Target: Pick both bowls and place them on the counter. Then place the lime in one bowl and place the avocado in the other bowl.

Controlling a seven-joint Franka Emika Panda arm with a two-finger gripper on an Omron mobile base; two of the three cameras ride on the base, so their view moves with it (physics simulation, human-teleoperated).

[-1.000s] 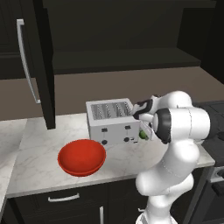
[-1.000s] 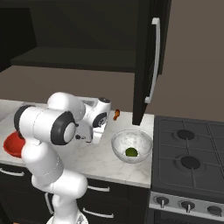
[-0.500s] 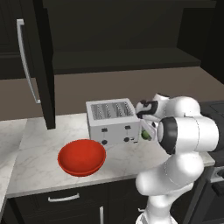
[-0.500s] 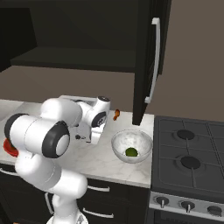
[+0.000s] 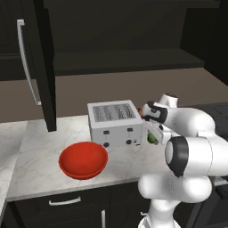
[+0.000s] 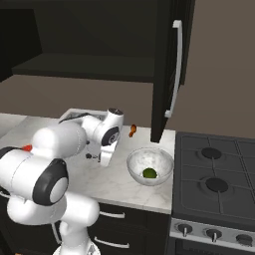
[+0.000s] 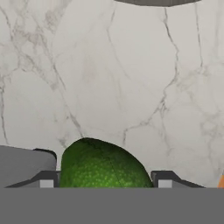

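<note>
My gripper (image 5: 152, 137) is shut on the dark green avocado (image 5: 152, 139) and holds it just above the counter (image 5: 40, 169), right of the toaster. In the hand view the avocado (image 7: 100, 168) sits between the two fingertips (image 7: 43, 179), with veined marble counter (image 7: 109, 78) beneath. The red bowl (image 5: 83, 160) rests empty on the counter in front of the toaster, to the left of my gripper. The white marbled bowl (image 6: 137, 164) stands on the counter (image 6: 114, 182) beside the stove, with the lime (image 6: 149, 173) inside it, to the right of my gripper (image 6: 104, 160).
A silver toaster (image 5: 115, 123) stands behind the red bowl. A small orange item (image 6: 132, 130) lies near the wall. A dark cabinet door (image 6: 167, 69) hangs open above the white bowl, another door (image 5: 40, 62) at the left. The stove (image 6: 214, 169) borders the counter's right end.
The arm's big links have swung and dropped closer to the cameras. The hand with the avocado has shifted only slightly beside the toaster. Bowls and lime have not moved.
</note>
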